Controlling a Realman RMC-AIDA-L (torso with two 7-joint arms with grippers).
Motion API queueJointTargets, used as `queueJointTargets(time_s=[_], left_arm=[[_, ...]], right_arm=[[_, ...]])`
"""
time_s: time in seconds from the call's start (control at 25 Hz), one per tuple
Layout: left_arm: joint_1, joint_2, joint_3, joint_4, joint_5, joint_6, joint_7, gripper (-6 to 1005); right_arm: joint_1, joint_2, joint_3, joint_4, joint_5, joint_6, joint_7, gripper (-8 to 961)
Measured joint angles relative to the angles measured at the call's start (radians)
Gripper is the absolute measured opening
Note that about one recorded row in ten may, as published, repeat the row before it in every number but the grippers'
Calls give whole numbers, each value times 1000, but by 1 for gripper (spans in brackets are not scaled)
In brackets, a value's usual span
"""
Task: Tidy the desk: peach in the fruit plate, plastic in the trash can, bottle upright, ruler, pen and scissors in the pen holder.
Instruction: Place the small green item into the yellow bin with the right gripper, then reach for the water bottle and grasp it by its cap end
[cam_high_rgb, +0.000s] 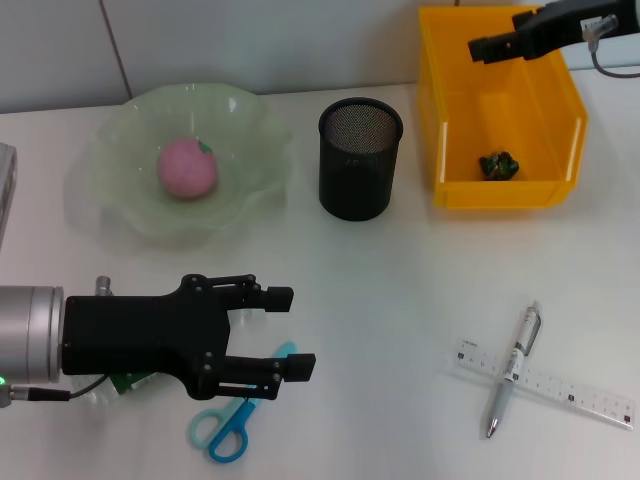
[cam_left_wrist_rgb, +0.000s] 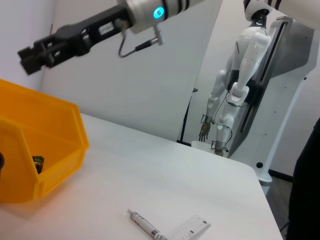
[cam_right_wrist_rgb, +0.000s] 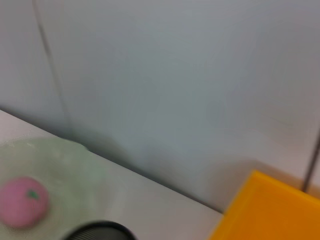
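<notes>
Your left gripper (cam_high_rgb: 288, 332) hangs with its jaws spread wide and empty, the blue scissors (cam_high_rgb: 232, 420) lying just beneath its lower finger. The peach (cam_high_rgb: 187, 168) sits in the fruit plate (cam_high_rgb: 110, 215) beyond it. Your right gripper (cam_high_rgb: 480, 46) hovers over the yellow trash can (cam_high_rgb: 500, 190), above the crumpled plastic (cam_high_rgb: 498, 164); its fingers are parted. Pen (cam_high_rgb: 512, 368) and ruler (cam_high_rgb: 580, 398) lie crossed, well apart from both.

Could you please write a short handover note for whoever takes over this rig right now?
Left gripper: open, empty, low over the scissors.
Right gripper: above the yellow bin.
Done: peach in the green plate; crumpled plastic in the bin.
Left: scissors, pen and ruler still lie on the desk; the pen crosses the ruler. All go in the black mesh holder. Bottle hidden under the left arm.
</notes>
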Motion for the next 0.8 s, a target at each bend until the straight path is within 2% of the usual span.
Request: queueJointTargets(time_s=[0.04, 0.2, 0.24, 0.32, 0.44, 0.48, 0.6, 0.8], left_arm=[[0, 0, 0, 0, 0, 0, 0, 772], [0, 0, -17, -1, -1, 14, 2, 770], [0, 0, -17, -1, -1, 14, 2, 769], [0, 0, -24, -1, -1, 21, 3, 768], [0, 2, -29, -1, -1, 28, 1, 766], [0, 3, -32, -1, -1, 31, 1, 766], [-3, 2, -48, 0, 1, 44, 0, 764], [-10, 2, -50, -5, 4, 45, -4, 762]], right_arm=[[0, 0, 0, 0, 0, 0, 0, 739], [-79, 1, -5, -93, 181, -111, -34, 738], [-79, 1, -5, -93, 181, -111, -34, 738], [-142, 1, 1, -106, 309, -183, -104, 739], [-181, 0, 3, -102, 386, -225, -163, 739], [-220, 0, 3, -88, 449, -265, -225, 739], [-269, -1, 4, -45, 511, -331, -314, 738], [-310, -11, 16, 59, 528, -443, -425, 739]])
